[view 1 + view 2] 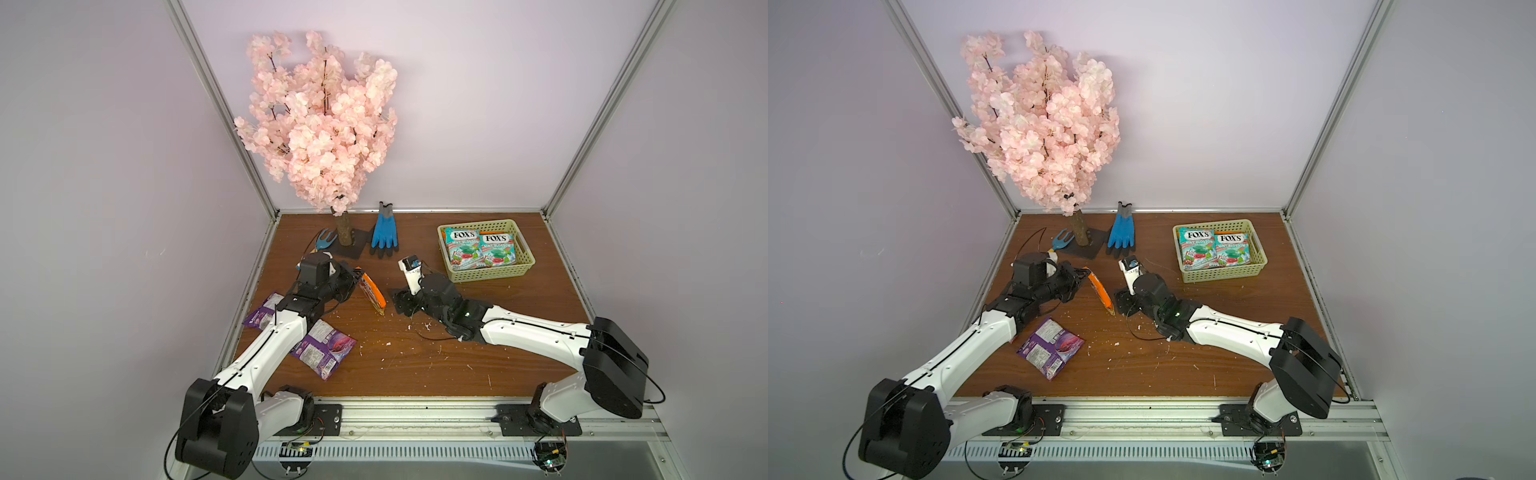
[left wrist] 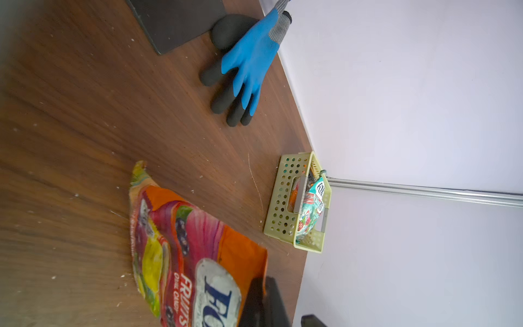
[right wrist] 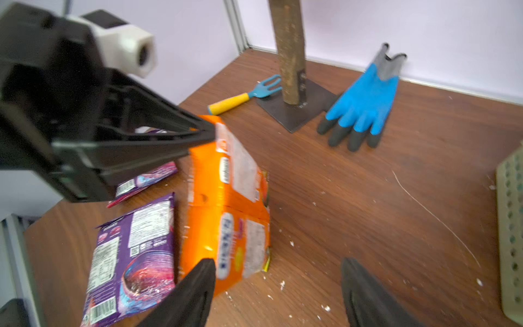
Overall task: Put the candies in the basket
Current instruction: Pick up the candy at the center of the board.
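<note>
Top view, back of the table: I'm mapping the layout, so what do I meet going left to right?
In a top view: small garden fork → tree trunk → blue glove → basket.

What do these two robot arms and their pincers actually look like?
The left arm and right arm have smooth white shells, bulky black joint housings and thin black cables running along them. The left pincer and right pincer are black, each with two tapered fingers. A small white camera sits at each wrist.
</note>
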